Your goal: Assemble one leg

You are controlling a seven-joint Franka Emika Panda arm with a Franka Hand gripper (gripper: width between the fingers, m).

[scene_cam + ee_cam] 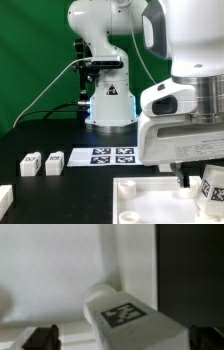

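In the wrist view a white leg (128, 318) with a black-and-white tag stands between my fingertips (42, 338), its far end in a corner of the white rimmed panel (50, 269). My gripper (124, 339) is open. There is a gap between the leg and one finger, and the other finger is close beside the leg. In the exterior view the gripper (196, 183) hangs low over the panel (135, 205) at the exterior view's lower right, with the leg (213, 186) partly showing under it.
Two more legs (30, 164) (53, 161) lie on the black table at the exterior view's left, and another white part (5, 201) at the lower left edge. The marker board (105, 156) lies behind the panel. The arm's base (108, 100) stands at the back.
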